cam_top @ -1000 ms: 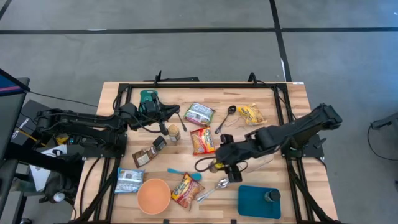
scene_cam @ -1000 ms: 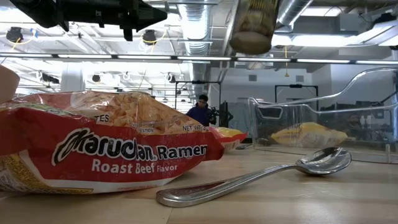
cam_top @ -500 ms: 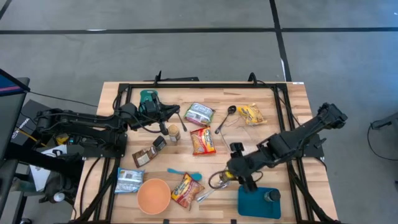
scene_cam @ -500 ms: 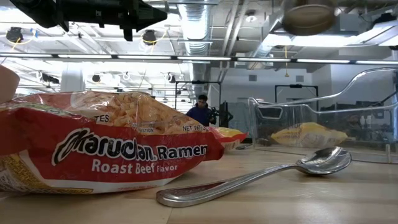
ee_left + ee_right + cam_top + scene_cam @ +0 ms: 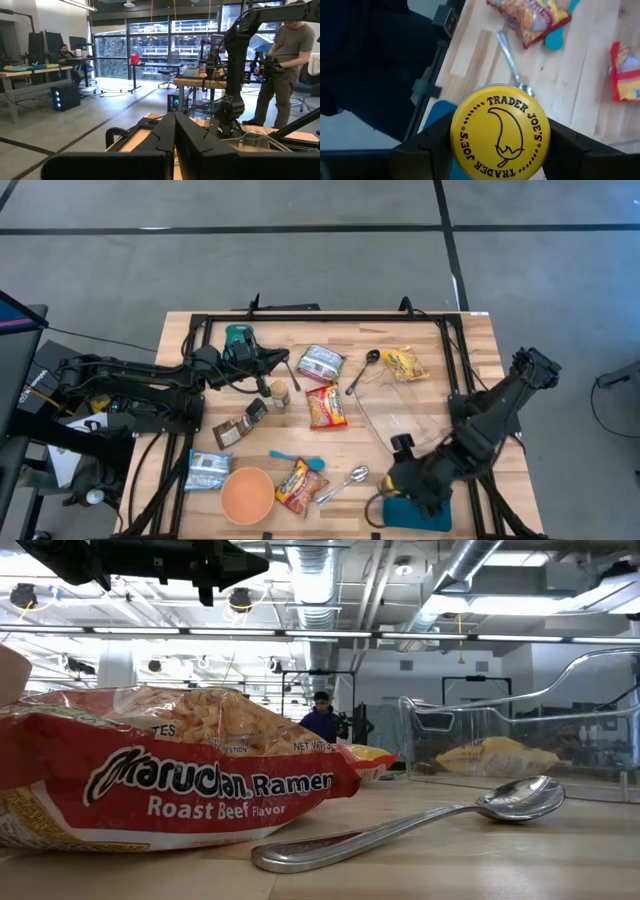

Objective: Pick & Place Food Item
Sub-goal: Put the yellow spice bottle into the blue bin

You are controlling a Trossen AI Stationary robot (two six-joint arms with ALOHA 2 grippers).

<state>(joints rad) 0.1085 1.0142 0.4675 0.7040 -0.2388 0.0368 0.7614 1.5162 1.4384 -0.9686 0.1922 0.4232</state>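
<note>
Wooden table (image 5: 470,340): ramen packs (image 5: 327,408), spoons (image 5: 345,481), bowl (image 5: 247,494), teal plate (image 5: 398,508).

Your right pincer (image 5: 497,150) hangs over the tray (image 5: 438,518) at the desk's (image 5: 430,415) near right corner, jar (image 5: 500,132) between its fingers. Spoon (image 5: 343,484) lies just left of it, ramen pack (image 5: 299,485) and bowl (image 5: 247,494) farther left. Left pincer (image 5: 287,370) sits far left.

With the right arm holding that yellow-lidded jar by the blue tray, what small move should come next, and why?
Probably carry the jar a little further over the blue tray and lower it. The right gripper holds it above the tray's far-left corner, close to the table edge, and another small jar already stands on the tray.
</note>
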